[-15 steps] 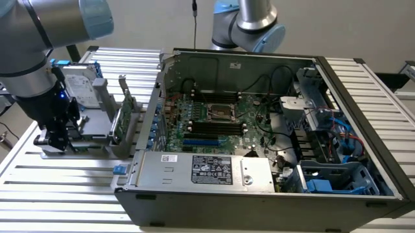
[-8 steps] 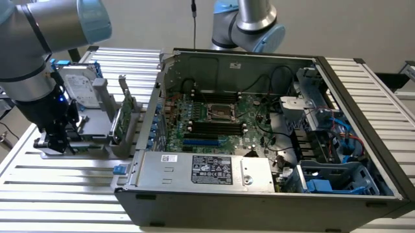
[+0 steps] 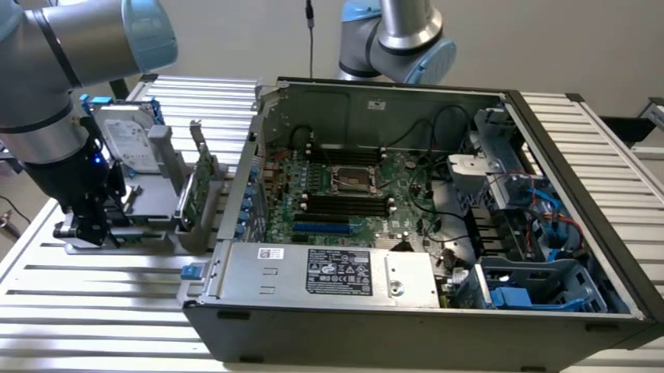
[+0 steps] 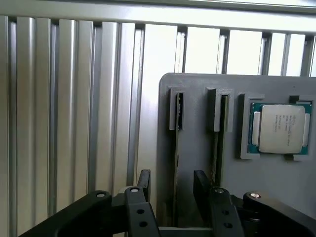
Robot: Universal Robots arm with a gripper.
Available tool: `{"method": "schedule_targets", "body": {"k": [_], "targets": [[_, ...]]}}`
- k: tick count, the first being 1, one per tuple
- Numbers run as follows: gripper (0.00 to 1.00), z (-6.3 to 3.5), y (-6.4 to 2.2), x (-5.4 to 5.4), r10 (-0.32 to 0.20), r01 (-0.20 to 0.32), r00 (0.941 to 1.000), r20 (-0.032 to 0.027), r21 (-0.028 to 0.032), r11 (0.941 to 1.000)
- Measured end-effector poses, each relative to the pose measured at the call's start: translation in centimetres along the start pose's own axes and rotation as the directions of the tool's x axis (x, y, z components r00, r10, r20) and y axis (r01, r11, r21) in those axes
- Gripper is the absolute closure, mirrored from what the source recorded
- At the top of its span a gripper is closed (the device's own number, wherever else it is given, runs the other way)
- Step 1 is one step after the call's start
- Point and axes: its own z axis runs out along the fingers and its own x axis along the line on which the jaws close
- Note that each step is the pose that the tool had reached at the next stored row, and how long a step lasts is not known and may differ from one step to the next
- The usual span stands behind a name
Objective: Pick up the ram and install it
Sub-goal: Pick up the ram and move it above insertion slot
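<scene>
Above grey holder (image 4: 197, 84) on desk (image 4: 59, 123): pincer (image 4: 172, 190) spread, empty, straddling ram (image 4: 177, 148), which stands edge-up in holder slot.

My judgement: centre stick between pads, descend straight, close on flat faces, lift without twisting.

I count in holder:
- two sticks, incl. second stick (image 4: 223, 116)
- one processor (image 4: 280, 127)
- one hard drive (image 3: 127, 140)
- one expansion card (image 3: 204, 186)

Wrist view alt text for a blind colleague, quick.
The open gripper hangs over a grey holder, its fingers either side of an edge-on ram stick in its slot. A second stick stands in the next slot, a processor beside it, on a slatted metal table.
</scene>
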Motion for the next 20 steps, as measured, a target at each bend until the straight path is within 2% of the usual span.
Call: {"method": "schedule_targets", "body": {"k": [20], "targets": [[0.52, 0.00, 0.00, 0.00, 0.000, 0.000, 1.0000, 0.0000, 0.0000, 1.0000]]}}
